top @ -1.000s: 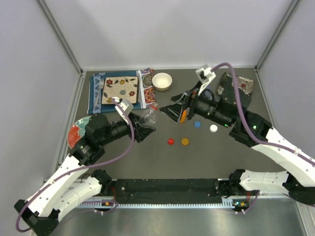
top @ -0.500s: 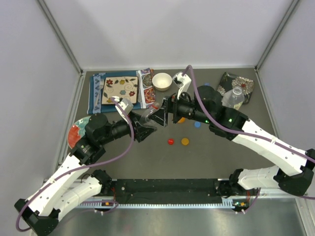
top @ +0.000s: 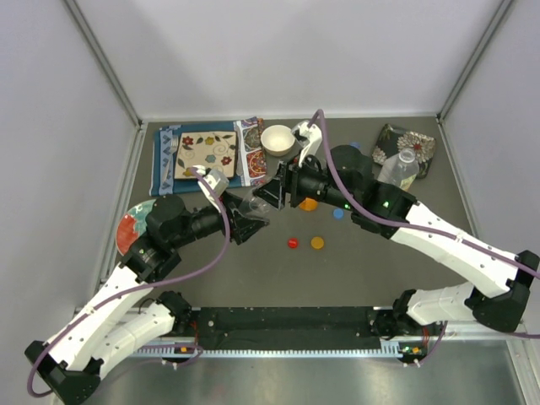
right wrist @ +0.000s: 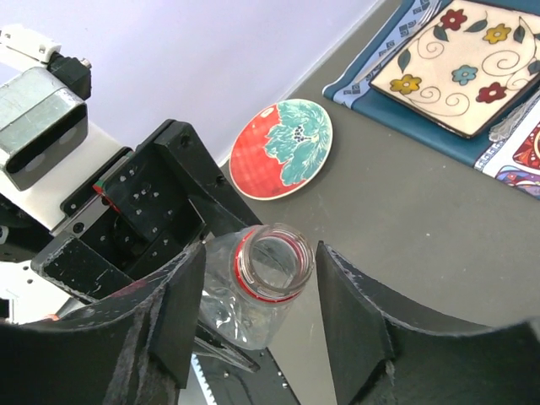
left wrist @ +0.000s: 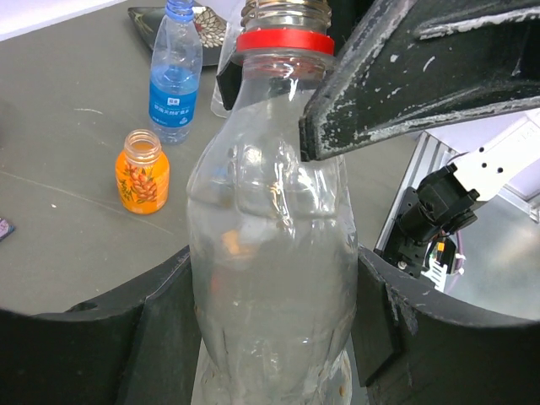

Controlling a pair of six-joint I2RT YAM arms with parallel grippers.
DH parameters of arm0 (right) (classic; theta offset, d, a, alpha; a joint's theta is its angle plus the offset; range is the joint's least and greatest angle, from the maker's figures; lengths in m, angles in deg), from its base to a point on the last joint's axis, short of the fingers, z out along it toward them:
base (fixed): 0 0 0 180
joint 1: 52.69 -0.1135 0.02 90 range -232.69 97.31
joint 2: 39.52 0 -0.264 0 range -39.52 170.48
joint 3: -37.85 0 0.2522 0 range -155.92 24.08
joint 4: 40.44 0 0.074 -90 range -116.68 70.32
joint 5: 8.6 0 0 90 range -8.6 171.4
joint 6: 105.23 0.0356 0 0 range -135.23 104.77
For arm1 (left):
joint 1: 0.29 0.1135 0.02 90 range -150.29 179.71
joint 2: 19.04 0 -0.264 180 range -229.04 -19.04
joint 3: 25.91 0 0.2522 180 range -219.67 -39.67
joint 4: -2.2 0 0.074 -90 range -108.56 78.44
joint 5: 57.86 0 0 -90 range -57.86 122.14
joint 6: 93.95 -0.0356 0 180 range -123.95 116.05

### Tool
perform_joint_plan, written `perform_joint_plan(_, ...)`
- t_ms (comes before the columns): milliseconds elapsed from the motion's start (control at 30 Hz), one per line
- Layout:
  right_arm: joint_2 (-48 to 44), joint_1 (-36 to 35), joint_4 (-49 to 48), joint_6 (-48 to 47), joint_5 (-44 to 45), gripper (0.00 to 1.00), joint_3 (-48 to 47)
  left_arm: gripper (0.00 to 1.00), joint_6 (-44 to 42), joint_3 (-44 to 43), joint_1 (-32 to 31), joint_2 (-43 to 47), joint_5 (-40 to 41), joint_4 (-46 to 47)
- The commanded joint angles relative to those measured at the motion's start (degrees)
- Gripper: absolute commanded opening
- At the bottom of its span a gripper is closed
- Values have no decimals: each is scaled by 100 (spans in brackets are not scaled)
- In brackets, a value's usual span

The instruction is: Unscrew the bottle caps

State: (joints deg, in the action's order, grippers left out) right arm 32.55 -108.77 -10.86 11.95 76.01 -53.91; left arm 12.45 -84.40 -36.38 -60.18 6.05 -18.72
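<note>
Glossy see-through plastic on the wide clear bottle (left wrist: 270, 253); matt black, white-scuffed fingers (left wrist: 405, 93) on the right gripper (right wrist: 261, 249); shiny glaze on the round red-and-teal plate (right wrist: 281, 148).

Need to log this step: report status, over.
Left gripper: jaws shut on clear bottle. Right gripper: jaws open, astride its bare neck. Red cap already off, lying loose. Nothing in the way.

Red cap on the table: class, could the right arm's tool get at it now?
Probably yes: the red cap lies bare on the table, nothing over it. The right tool straddles the neck of the clear bottle, so must back off first.
</note>
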Motion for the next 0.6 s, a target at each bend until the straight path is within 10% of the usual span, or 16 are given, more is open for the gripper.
perform_joint_plan(0, 52, 17, -359, 24, 47, 52, -58, 46, -14, -18, -29, 1, -107, 382)
perform_joint_plan(233, 9, 35, -720, 68, 117, 33, 170, 49, -58, -1, -29, 10, -82, 294)
perform_joint_plan(567, -343, 35, -624, -353, 941, 22, 399, 87, -15, -132, -29, 229, 1154, -284)
